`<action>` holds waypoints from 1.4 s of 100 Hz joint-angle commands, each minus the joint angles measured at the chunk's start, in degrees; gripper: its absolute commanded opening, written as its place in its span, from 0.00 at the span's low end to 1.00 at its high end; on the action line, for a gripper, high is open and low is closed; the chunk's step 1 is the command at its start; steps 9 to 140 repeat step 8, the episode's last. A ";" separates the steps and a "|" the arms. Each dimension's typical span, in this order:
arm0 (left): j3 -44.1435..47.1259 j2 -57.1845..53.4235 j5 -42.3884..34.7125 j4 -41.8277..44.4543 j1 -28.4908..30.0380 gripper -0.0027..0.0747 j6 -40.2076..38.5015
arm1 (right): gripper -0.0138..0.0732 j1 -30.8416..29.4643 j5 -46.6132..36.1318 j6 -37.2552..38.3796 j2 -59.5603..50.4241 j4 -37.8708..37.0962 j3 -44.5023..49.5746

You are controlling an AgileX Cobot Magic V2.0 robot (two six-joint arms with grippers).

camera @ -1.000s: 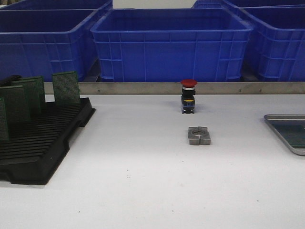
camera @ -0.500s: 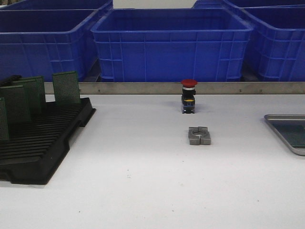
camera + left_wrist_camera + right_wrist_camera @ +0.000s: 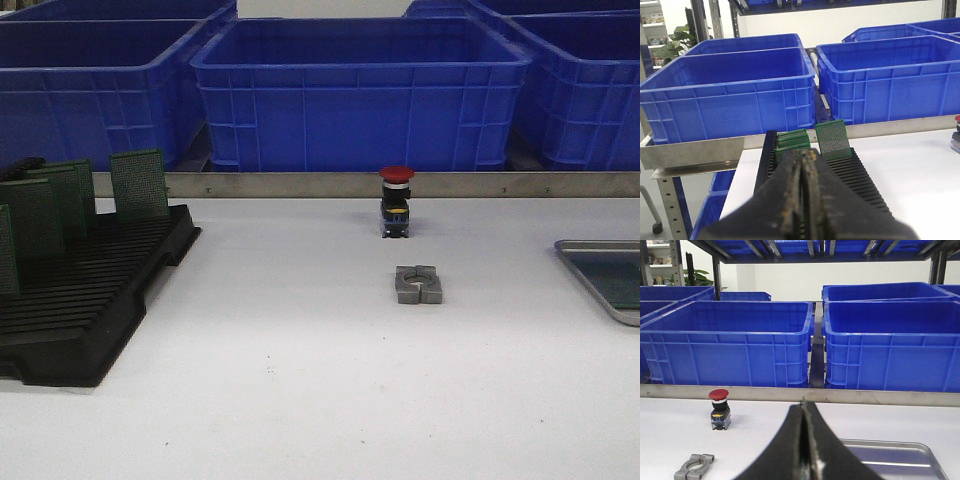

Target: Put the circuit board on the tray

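Where the frame ends, tray half cut off.

White worktop, matte, evenly lit. Metal rail along its far edge. Behind it, row of big blue plastic bins on a lower shelf. Overhead, dark metal shelving with more blue bins. White wall beyond. Green potted plant and upright rack post at far side.
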 commanded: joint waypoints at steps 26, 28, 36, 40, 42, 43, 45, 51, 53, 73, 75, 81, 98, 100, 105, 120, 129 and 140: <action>-0.08 -1.97 -4.85 -0.07 0.04 0.01 -0.55 | 0.08 -0.18 -4.90 0.12 -1.24 -0.67 -0.70; -0.08 -1.97 -4.85 -0.07 0.04 0.01 -0.55 | 0.08 -0.18 -4.90 0.12 -1.24 -0.67 -0.70; -0.08 -1.97 -4.85 -0.07 0.04 0.01 -0.55 | 0.08 -0.18 -4.90 0.12 -1.24 -0.67 -0.70; -0.08 -1.97 -4.85 -0.07 0.04 0.01 -0.55 | 0.08 -0.18 -4.90 0.12 -1.24 -0.67 -0.70; -0.08 -1.97 -4.85 -0.07 0.04 0.01 -0.55 | 0.08 -0.18 -4.90 0.12 -1.24 -0.67 -0.70; -0.08 -1.97 -4.85 -0.07 0.04 0.01 -0.55 | 0.08 -0.18 -4.90 0.12 -1.24 -0.67 -0.70; -0.08 -1.97 -4.85 -0.07 0.04 0.01 -0.55 | 0.08 -0.18 -4.90 0.12 -1.24 -0.67 -0.70; -0.08 -1.97 -4.85 -0.07 0.04 0.01 -0.55 | 0.08 -0.18 -4.90 0.12 -1.24 -0.67 -0.70; -0.08 -1.97 -4.85 -0.07 0.04 0.01 -0.55 | 0.08 -0.18 -4.90 0.12 -1.24 -0.67 -0.70; -0.08 -1.97 -4.85 -0.07 0.04 0.01 -0.55 | 0.08 -0.18 -4.90 0.12 -1.24 -0.67 -0.70; -0.08 -1.97 -4.85 -0.07 0.04 0.01 -0.55 | 0.08 -0.18 -4.90 0.12 -1.24 -0.67 -0.70; -0.08 -1.97 -4.85 -0.07 0.04 0.01 -0.55 | 0.08 -0.18 -4.90 0.12 -1.24 -0.67 -0.70; -0.08 -1.97 -4.85 -0.07 0.04 0.01 -0.55 | 0.08 -0.18 -4.90 0.12 -1.24 -0.67 -0.70; -0.08 -1.97 -4.85 -0.07 0.04 0.01 -0.55 | 0.08 -0.18 -4.90 0.12 -1.24 -0.67 -0.70; -0.08 -1.97 -4.85 -0.07 0.04 0.01 -0.55 | 0.08 -0.18 -4.90 0.12 -1.24 -0.67 -0.70; -0.08 -1.97 -4.85 -0.07 0.04 0.01 -0.55 | 0.08 -0.18 -4.90 0.12 -1.24 -0.67 -0.70; -0.08 -1.97 -4.85 -0.07 0.04 0.01 -0.55 | 0.08 -0.18 -4.90 0.12 -1.24 -0.67 -0.70; -0.08 -1.97 -4.85 -0.07 0.04 0.01 -0.55 | 0.08 -0.18 -4.90 0.12 -1.24 -0.67 -0.70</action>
